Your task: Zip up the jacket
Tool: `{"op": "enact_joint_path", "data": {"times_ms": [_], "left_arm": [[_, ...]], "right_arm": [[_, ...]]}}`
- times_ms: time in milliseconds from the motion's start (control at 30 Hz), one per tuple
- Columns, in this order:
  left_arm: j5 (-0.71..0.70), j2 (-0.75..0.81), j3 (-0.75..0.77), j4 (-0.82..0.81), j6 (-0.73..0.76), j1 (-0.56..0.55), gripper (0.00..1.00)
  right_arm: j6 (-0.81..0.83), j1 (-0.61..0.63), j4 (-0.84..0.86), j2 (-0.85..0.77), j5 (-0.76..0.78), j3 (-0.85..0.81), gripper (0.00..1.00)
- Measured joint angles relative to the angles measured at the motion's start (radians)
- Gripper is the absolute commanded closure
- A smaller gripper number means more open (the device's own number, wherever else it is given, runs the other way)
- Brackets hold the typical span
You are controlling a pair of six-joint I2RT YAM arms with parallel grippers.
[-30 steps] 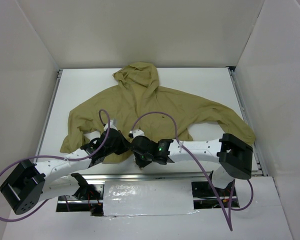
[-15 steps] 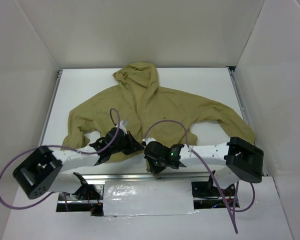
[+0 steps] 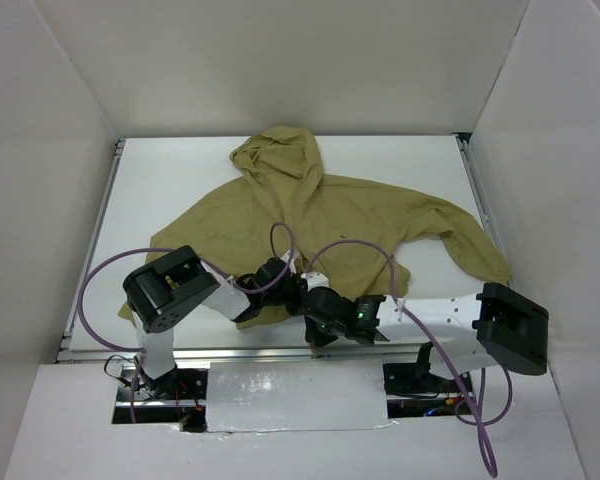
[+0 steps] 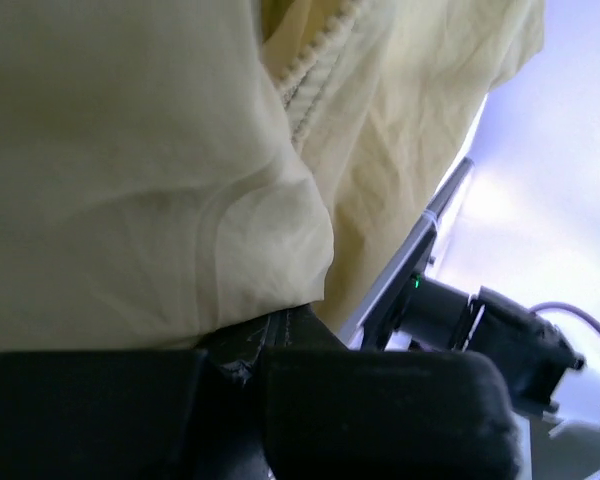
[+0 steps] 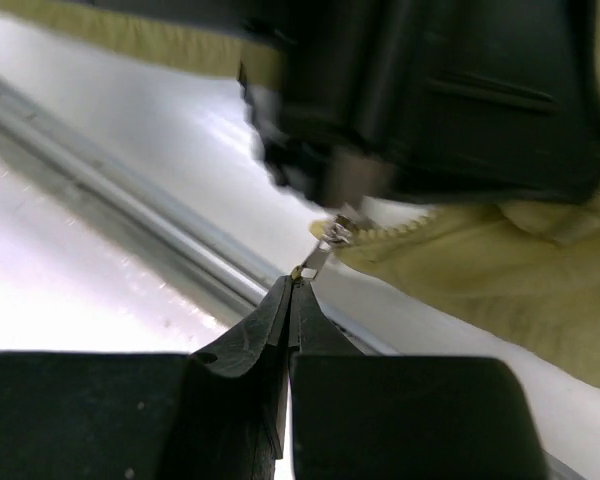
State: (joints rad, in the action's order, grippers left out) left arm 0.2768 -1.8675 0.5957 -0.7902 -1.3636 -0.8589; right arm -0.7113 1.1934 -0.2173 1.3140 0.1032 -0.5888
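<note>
From above, the jacket is seen spread on the worktop, hem gathered at the left end effector and the right end effector, hood far beyond. In the left wrist view, soft, light fabric is clamped in the closed left end effector, zipper teeth just ahead. In the right wrist view, the small, slippery zipper pull is pinched at the closed tips, judged the proper hold. No container is seen.

The jacket is soft and yellow-brown. It lies spread out in the middle, with its hood at the far side. One long sleeve reaches out to the right. The near bottom edge is bunched up. The zipper has small pale teeth. Its little metal zipper pull sticks out.
</note>
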Motion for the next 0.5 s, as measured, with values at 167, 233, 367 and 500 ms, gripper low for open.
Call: {"op": "enact_joint_path", "data": {"times_ms": [167, 233, 367, 500], "left_arm": [[-0.056, -0.013, 0.114, 0.164, -0.009, -0.026, 1.0], [-0.077, -0.013, 0.157, 0.241, -0.018, -0.03, 1.0], [-0.129, -0.037, 0.249, 0.364, -0.034, -0.034, 1.0], [-0.132, -0.08, 0.28, 0.37, -0.081, -0.034, 1.0]], "right_arm": [[-0.03, 0.0, -0.087, 0.002, 0.062, -0.043, 1.0], [-0.04, 0.0, -0.154, -0.031, 0.092, -0.069, 1.0], [-0.029, -0.005, -0.309, -0.139, 0.149, -0.13, 1.0], [0.021, -0.056, -0.363, -0.201, 0.189, -0.208, 1.0]]}}
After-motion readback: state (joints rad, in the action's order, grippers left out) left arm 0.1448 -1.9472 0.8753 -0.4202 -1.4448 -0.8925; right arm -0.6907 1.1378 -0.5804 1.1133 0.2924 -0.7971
